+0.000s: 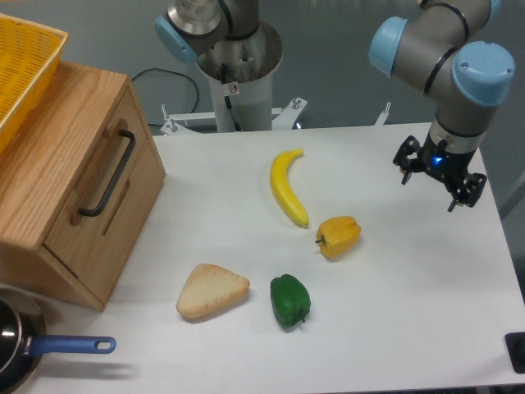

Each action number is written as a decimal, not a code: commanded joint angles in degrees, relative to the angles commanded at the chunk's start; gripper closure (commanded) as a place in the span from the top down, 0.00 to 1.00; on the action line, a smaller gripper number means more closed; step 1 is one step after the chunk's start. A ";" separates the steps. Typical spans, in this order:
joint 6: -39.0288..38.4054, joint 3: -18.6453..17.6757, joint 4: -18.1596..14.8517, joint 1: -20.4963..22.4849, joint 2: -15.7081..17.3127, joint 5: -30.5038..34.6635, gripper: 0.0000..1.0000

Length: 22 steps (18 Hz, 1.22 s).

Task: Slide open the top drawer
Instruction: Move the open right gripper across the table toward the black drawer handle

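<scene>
Jaws (pixel 438 178) spread apart, holding nothing, touching nothing, hanging above the far right part of the white worktop (pixel 394 295) under the grey and blue arm (pixel 447 57).

Well off to the left of the jaws, across the whole worktop: the top drawer (pixel 105 168), pushed in flush with the wooden cabinet (pixel 57 164). Front panel turned toward the worktop's middle and the jaws' side, leaning back a little. Long black bar handle (pixel 107 174) running along the panel from upper right down to lower left, same as the drawer's long axis.

Between jaws and drawer, lying on the worktop: a yellow banana (pixel 288 187), closest to the straight line across; a yellow pepper (pixel 338 236) just below and left of the jaws; a green pepper (pixel 290 301) and a wedge of bread (pixel 211 291) nearer the front edge. Beyond the cabinet, on its top at far left, a yellow basket (pixel 20 70). Below the cabinet, in the front left corner, a dark pan with a blue handle (pixel 70 345).
</scene>
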 joint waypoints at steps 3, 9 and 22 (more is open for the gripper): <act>-0.18 -0.53 0.00 -0.26 0.00 0.00 1.00; -1.48 -5.27 1.05 -0.62 0.17 -0.26 1.00; -15.53 -17.14 0.62 0.27 13.96 -2.29 1.00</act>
